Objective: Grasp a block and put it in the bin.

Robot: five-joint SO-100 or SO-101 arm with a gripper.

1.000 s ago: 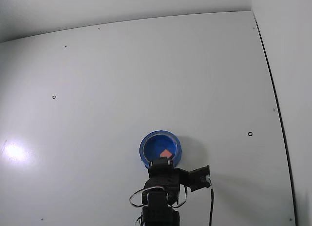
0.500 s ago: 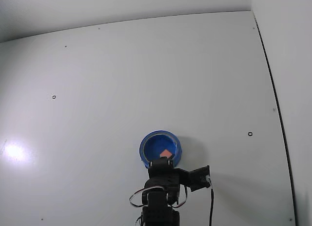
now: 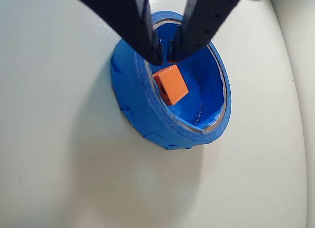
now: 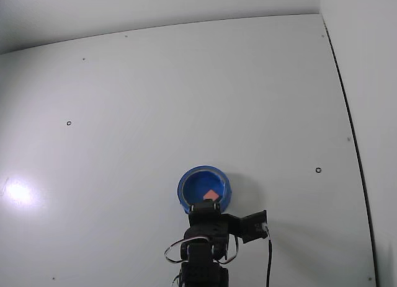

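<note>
Partly hidden bin [image 3: 147, 114], block [image 3: 171, 83] inside

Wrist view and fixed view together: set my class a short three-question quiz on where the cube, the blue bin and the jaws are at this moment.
1. True or false: the block lies inside the bin.
2. Multiple choice: in the wrist view, the gripper is (A) clamped on the block, (B) above the block with its jaws nearly together and nothing between them, (C) out of view.
3. In the fixed view, where is the bin in relation to the arm?

Key
1. True.
2. B; the jaw tips stand over the bin's inner wall, clear of the block.
3. Directly above the arm's end in that picture.
</note>
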